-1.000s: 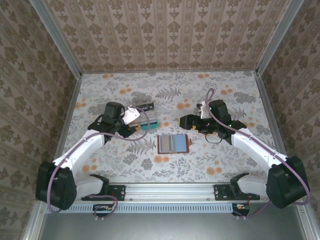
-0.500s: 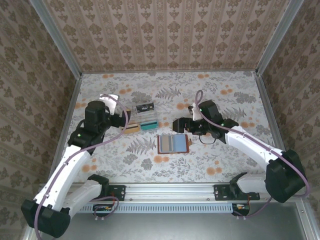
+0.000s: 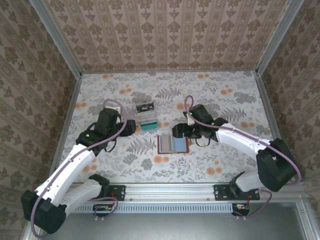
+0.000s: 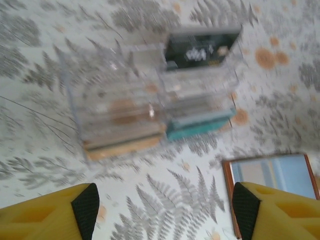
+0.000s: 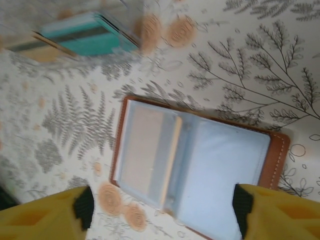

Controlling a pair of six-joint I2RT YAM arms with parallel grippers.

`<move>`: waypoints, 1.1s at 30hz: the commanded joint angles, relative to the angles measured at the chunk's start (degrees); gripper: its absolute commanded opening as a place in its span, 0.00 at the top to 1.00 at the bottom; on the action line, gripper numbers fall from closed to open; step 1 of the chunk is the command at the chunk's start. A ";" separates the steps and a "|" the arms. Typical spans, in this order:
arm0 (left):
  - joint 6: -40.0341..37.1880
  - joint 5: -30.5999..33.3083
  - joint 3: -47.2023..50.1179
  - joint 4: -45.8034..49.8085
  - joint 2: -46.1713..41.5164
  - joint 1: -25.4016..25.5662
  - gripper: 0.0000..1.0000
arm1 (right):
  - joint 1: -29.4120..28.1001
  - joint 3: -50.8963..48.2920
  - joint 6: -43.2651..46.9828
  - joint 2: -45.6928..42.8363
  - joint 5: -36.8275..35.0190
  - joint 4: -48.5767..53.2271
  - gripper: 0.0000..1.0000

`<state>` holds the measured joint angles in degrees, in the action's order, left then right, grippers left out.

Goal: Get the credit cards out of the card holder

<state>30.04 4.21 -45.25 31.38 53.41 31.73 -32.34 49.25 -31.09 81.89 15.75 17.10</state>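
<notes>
The card holder (image 3: 173, 144) lies opened flat on the flowered table (image 3: 225, 165), near the middle and a little toward the near edge, between the two arms. It is a small brown leather fold with a blue-grey lining. In the right wrist view the card holder (image 5: 200, 175) shows a brown rim with pale stitching along one end. One half is a plain blue pocket. The other half holds a greyish-beige panel in its slot, with a thin cream strip running beside the fold. That strip may be the edge of a card, but the blur leaves it unsure.

The right gripper (image 3: 179, 131) sits just beside the far edge of the card holder. In its own camera the right gripper (image 5: 162, 212) has its yellow fingers spread wide, with nothing pinched between them.

The left gripper (image 3: 130, 128) is near a clear plastic box (image 3: 145, 116) that holds teal, tan and dark cards and stands just beyond the card holder. From the left wrist the left gripper (image 4: 165, 215) is spread too and empty. The plastic box (image 4: 150, 105) is ahead of it and a corner of the card holder (image 4: 272, 175) is off to the right.
</notes>
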 commanded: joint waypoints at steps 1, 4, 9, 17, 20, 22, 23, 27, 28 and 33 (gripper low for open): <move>10.20 4.89 2.07 0.38 1.40 5.24 0.31 | -0.79 -0.02 1.18 1.85 -3.69 2.15 0.34; 17.07 8.16 3.83 -2.02 3.12 9.65 0.32 | -0.88 -0.54 1.36 3.15 -5.64 2.77 0.47; 21.18 7.19 5.93 -9.14 7.99 15.29 0.35 | -0.97 -1.65 1.18 4.68 -9.22 4.43 0.55; 24.34 -0.48 3.60 -17.30 21.25 19.02 0.40 | -1.03 -4.24 0.22 5.22 -8.79 3.20 0.61; 24.71 -3.45 2.82 -20.71 25.46 19.73 0.42 | -1.02 -5.21 -0.05 5.36 -9.00 2.86 0.65; 24.51 -5.23 2.01 -22.23 27.91 20.16 0.45 | -1.06 -5.60 -0.09 5.86 -9.13 2.62 0.69; 24.54 -5.55 1.56 -22.44 28.91 20.29 0.45 | -1.05 -5.74 -0.18 6.17 -8.99 2.51 0.70; 23.77 -7.24 0.01 -23.02 32.27 20.38 0.47 | -1.06 -5.85 -0.21 7.92 -8.05 2.05 0.78; 23.43 -7.92 -0.20 -23.49 32.85 20.37 0.48 | -1.06 -5.80 -0.22 8.26 -7.86 1.90 0.80; 23.54 -8.86 -0.49 -24.47 34.70 20.47 0.50 | -1.06 -5.88 -0.43 9.06 -8.00 1.71 0.84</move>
<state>53.39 -3.11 -44.42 7.90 87.13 51.77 -32.95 44.16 -31.20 89.41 7.90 18.02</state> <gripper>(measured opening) 0.506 0.163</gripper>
